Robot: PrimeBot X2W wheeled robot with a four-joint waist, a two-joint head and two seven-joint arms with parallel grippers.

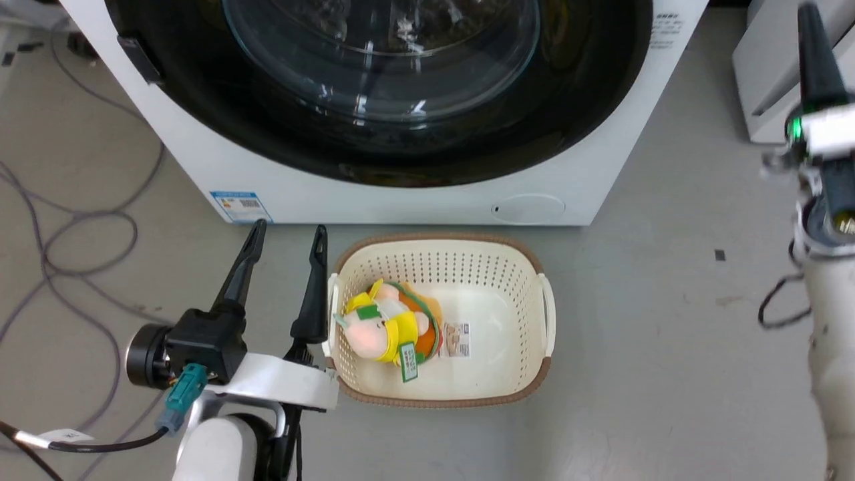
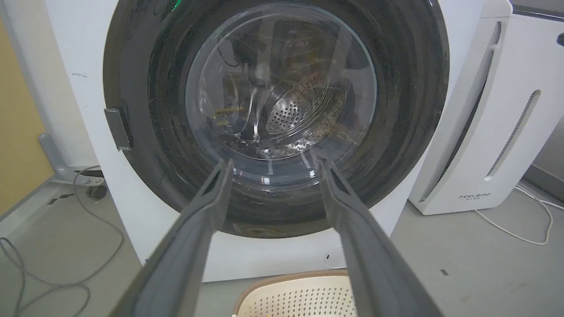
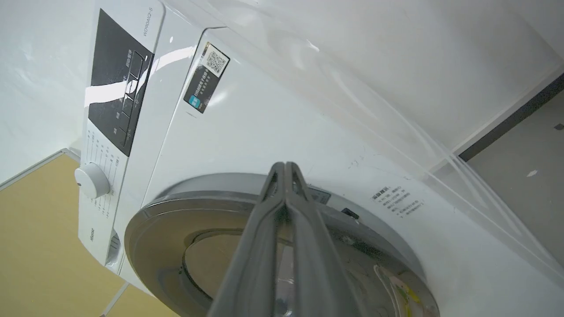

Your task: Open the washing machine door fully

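Now, the jaws of your left gripper [image 1: 290,228] stand apart and hold nothing. They point up toward the lower part of the large round glossy black washing machine door [image 1: 568,120]. The jaws of your right gripper [image 3: 284,167] are pressed together on nothing; that arm is held high at the right side, aimed at the door's upper rim.

The door stands slightly ajar from the front of the white boxy washing machine [image 1: 401,200], with its bulging clear glass bowl in the middle. What matters for the coming move is the door's free right edge. It lies up and to the right of the left jaws, well apart from them, and it runs roughly up and down. I judge the right arm to be the nearer one, so you would reach with it to that edge.

In front of the machine stands a cream perforated plastic basket [image 1: 434,238] with a yellow and pink plush toy [image 1: 384,327] inside. One left jaw is just beside the basket's rim, so mind it when you lift.
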